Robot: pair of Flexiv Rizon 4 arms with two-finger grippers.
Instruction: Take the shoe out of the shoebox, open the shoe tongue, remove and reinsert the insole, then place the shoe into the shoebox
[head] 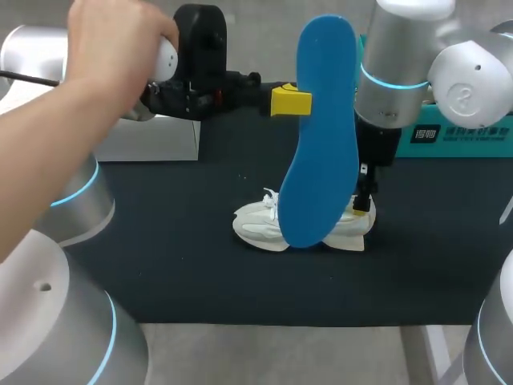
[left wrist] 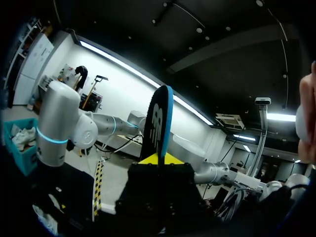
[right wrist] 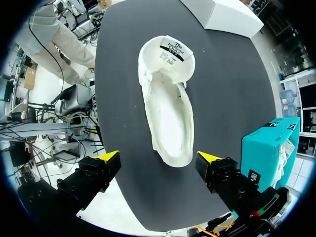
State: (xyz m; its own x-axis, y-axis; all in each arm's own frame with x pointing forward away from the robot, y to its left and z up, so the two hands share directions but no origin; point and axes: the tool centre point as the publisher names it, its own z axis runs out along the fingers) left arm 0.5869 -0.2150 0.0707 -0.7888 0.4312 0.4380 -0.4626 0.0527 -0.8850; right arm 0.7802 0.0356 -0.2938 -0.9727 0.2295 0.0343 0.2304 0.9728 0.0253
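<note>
Starting at the left end effector: clamped shut on the blue insole, pinching its edge a little above the middle. Holding it upright, high in the air over the middle of the worktop, broader end down, narrower end up. From the left wrist, seen edge-on, standing straight up out of the black fingers, dark on one face and blue on the other. Just behind that end effector, a person's hand wrapped around the left arm at its wrist, forearm reaching in over the worktop's left side.

Over to the right end effector: wide open, pointing straight down at the heel of the white shoe. Heel between the yellow tips, a clear gap on one side, the other tip just beside it, so no grip at all.

And the shoe itself: out of the box, sitting sole-down near the middle of the worktop, toe toward the left edge, heel toward the right. Opening facing up, tongue thrown forward over the toe with its label showing, pale inside laid bare.

Further out, the teal shoebox at the far right corner, with something white inside by the wrist views. At the far left corner, a white box, well apart from the shoe.
</note>
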